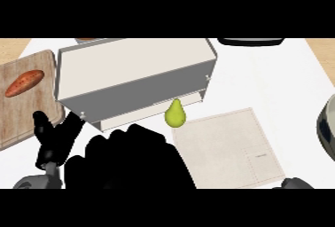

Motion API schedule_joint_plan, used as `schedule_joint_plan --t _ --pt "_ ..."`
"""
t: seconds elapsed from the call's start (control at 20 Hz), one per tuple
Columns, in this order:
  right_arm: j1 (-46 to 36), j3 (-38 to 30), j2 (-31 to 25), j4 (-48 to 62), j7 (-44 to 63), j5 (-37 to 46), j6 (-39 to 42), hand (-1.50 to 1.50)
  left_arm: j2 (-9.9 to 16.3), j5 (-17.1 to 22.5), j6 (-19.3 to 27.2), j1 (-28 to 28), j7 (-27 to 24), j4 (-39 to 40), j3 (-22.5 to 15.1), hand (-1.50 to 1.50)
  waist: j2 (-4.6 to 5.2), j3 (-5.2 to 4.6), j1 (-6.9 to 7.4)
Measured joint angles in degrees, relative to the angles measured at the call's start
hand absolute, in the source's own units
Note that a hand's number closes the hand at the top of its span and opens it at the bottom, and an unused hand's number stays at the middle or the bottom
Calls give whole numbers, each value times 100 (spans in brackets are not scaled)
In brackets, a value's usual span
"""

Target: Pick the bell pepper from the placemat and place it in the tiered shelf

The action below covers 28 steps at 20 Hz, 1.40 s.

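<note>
- Yellow-green fruit [174, 114], pear-shaped with a narrow top, stands upright at the middle of the frame. It is just off the upper left corner of the placemat [226, 148] and right in front of the tiered shelf [131, 73], near its lower tier's right end. No hand holds it.
- The tiered shelf is a pale box with grey walls in the upper middle, set at a slant.
- The placemat is a beige square cloth, lying tilted in the lower right with nothing on it.
- The left hand [56, 137] shows at the lower left, open, with its fingers spread and pointing up, in front of the cutting board [26, 119].
- A large black mass at the lower middle appears to be the right hand [124, 159]; whether it is spread or curled cannot be told. Its top edge lies near the fruit, just below and left of it.
- A sweet potato [24, 83] lies on the cutting board at the upper left.
</note>
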Motion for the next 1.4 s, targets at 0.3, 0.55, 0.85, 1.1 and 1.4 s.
schedule_joint_plan --t 0.3,0.55,0.85,1.1,1.4 --pt "-1121 -1249 15 750 -15 -510 200 150 -28 -21 18 6 -22 -37 5 0 21 0 12" --pt "-2105 -2193 36 1748 -209 -817 351 150 -35 12 -54 15 -122 -23 34 0 42 4 29" --pt "-2783 -3000 -53 2818 -569 -1180 630 150 -32 -22 -29 -23 -45 -32 50 0 69 12 17" --pt "-3066 -3212 -92 3661 -958 -1335 852 150 -66 -76 -9 -37 -45 -26 38 0 85 14 25" --pt "-3207 -3237 -31 4682 -1511 -1054 813 150 6 7 -152 20 13 -126 99 0 100 7 52"
